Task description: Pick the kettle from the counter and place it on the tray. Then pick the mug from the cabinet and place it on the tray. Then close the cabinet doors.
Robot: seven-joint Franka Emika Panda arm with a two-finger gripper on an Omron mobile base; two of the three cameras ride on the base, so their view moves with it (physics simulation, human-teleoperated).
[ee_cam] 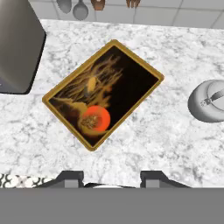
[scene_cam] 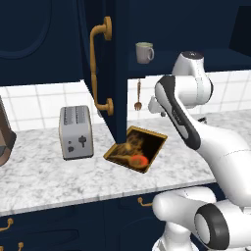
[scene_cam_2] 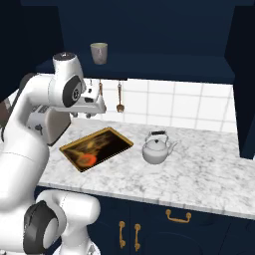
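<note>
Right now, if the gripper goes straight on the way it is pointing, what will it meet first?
Probably the tray, or the bare counter just beside its near edge. The gripper points down, empty with jaws apart, and the kettle lies off to one side. Depth is unclear.

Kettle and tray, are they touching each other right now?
Apart. The right base view shows bare counter between the kettle and the tray.

My arm bends up from lower left of the right base view, elbow high, wrist turned downward. Gripper point(ee_cam: 111, 178) hangs at frame bottom in hand view, fingers point(ee_cam: 70, 178) parted, nothing between them.
</note>
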